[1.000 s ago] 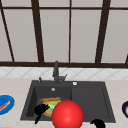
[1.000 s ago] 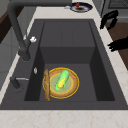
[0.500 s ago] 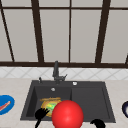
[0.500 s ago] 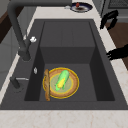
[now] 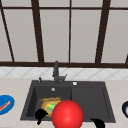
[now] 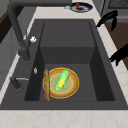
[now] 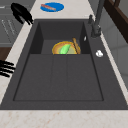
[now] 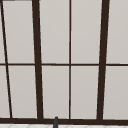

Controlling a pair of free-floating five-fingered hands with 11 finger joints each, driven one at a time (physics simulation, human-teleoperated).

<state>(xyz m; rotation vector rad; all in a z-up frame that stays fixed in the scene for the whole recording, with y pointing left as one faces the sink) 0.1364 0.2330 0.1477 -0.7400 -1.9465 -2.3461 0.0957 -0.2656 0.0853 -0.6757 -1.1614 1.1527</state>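
While a tall paned window (image 8: 55,32) fills the wall behind, a dark sink (image 5: 90,100) spreads across the pale counter, its deep basin on the left and a shallow drainer on the right, with the black faucet (image 5: 56,71) at 12 o'clock. A glossy red ball (image 5: 67,115) hangs close to the front camera, covering part of the basin from the front. On the basin floor, at 7 o'clock of the sink, a yellow plate (image 6: 75,88) lies flat, likely why the corn cob (image 6: 62,80) rests steadily across its middle; a wooden stick (image 6: 46,85) stands on edge against the plate's faucet side. The left hand (image 5: 40,114) hovers at 7 o'clock of the plate and the right hand (image 5: 98,123) at 5 o'clock of the sink, both over the front counter edge, fingers loose and extended, holding nothing. A blue plate (image 5: 3,100) sits at 9 o'clock, a dark plate (image 6: 86,7) at 3 o'clock.
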